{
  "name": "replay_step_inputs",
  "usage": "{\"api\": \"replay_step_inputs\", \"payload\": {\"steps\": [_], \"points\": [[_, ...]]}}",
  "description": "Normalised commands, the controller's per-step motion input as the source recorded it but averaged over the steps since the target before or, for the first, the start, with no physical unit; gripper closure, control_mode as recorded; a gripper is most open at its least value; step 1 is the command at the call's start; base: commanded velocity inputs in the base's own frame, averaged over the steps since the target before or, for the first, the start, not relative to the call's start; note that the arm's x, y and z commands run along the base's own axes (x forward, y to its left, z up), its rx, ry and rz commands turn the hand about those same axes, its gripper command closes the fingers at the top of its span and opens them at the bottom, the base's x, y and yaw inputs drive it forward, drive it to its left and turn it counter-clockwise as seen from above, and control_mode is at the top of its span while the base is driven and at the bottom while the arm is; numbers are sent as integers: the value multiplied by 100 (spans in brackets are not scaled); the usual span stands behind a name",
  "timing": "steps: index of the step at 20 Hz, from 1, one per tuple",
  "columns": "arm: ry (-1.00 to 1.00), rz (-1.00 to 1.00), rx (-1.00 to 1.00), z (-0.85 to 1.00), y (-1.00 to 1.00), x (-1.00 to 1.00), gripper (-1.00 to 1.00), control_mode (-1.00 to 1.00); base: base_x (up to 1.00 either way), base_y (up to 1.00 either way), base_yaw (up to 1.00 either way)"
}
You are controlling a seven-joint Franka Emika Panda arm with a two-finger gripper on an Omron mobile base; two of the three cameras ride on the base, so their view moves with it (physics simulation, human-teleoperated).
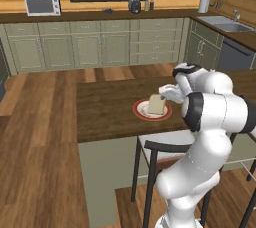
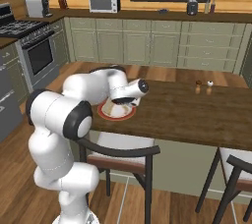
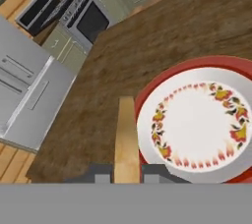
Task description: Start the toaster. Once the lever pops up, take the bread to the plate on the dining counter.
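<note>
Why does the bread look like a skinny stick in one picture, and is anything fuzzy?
Hand view: bread is seen edge-on between the shut gripper, sharp beside the plate. Left base view: it shows its flat face, a bit soft. Right base view: far cabinets slightly blurry.

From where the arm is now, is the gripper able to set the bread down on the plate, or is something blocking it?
Probably yes. The gripper holds the bread on edge right at the rim of the plate on the dining counter. The plate's white centre lies bare, with nothing between it and the slice.
</note>
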Motion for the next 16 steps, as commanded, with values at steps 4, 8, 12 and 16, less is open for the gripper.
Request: {"api": "replay_step_inputs", "payload": {"steps": [4, 8, 12, 16], "points": [[-6, -13, 0, -29, 12, 18, 100, -100, 0, 0, 0], [-3, -11, 0, -42, 9, 21, 100, -100, 0, 0, 0], [0, -5, 0, -27, 0, 63, 100, -100, 0, 0, 0], [-1, 0, 0, -23, 0, 40, 100, -100, 0, 0, 0]]}}
